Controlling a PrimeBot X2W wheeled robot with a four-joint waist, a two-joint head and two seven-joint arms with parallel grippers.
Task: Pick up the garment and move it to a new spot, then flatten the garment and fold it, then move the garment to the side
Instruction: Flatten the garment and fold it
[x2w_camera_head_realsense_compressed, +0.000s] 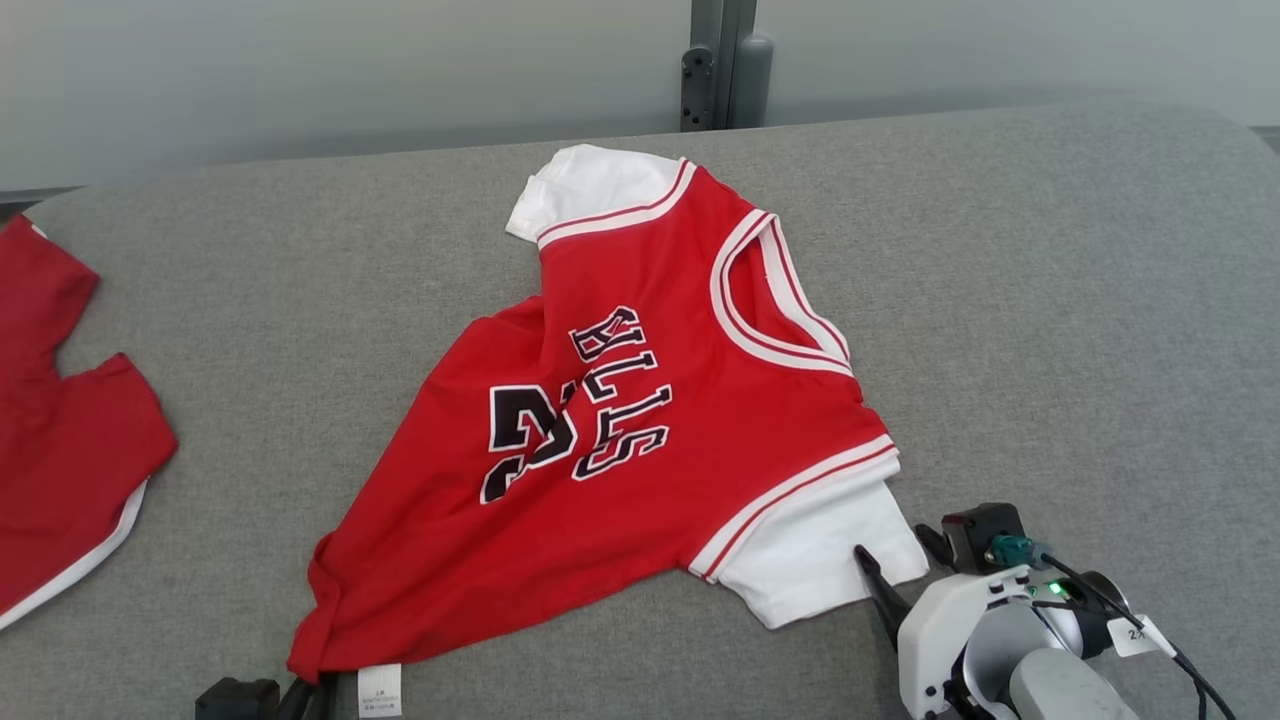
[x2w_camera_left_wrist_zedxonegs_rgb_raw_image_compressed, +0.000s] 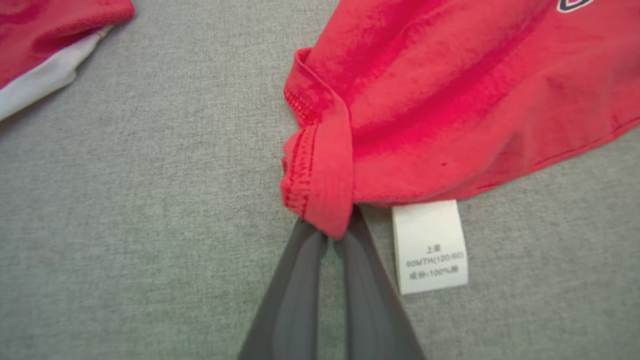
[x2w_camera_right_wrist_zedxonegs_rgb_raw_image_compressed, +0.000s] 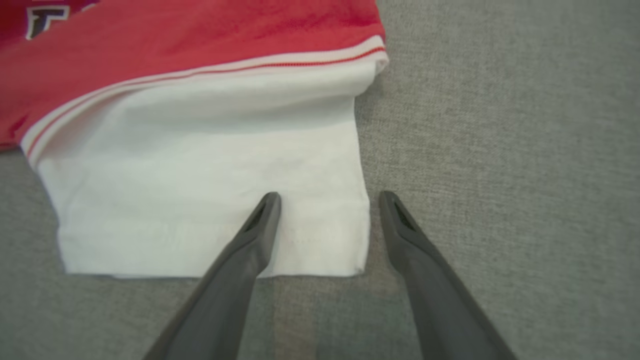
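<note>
Left tool (x2w_camera_left_wrist_zedxonegs_rgb_raw_image_compressed: 334, 234): clamped shut on the garment's hem corner (x2w_camera_left_wrist_zedxonegs_rgb_raw_image_compressed: 320, 200), with red cloth rolled over the fingertips. Right tool (x2w_camera_right_wrist_zedxonegs_rgb_raw_image_compressed: 330, 197): jaws wide, nothing held. One finger sits over the near white sleeve (x2w_camera_right_wrist_zedxonegs_rgb_raw_image_compressed: 200, 200). The other is just off the sleeve's side edge, above the bare desk. Cannot tell whether it touches the sleeve.

Desk (x2w_camera_head_realsense_compressed: 1050, 300): grey fabric top, running the full width in front of the robot.

Garment (x2w_camera_head_realsense_compressed: 620, 430): red jersey with white trim, black lettering facing up. Lies mid-desk, ahead of both tools. Not flat: the body tapers to the pinched corner at near left and creases through the numbers. Long axis slants from that corner up to the neckline at far right. One white sleeve points far, the other near, right by the right tool.

Second red piece (x2w_camera_head_realsense_compressed: 60, 430): at the desk's left edge, well apart from the garment.

Care label (x2w_camera_left_wrist_zedxonegs_rgb_raw_image_compressed: 432, 247): white, poking out from under the hem just beside the left tool's fingers.

Judgement: the left arm already has its end of the axis. The right arm is the nearer one to the sleeve end and looks lined up on the sleeve's outer corner. Closing there would give a two-point hold for the lift. Risk: the right tool pinches only one layer, or slips off the edge.
</note>
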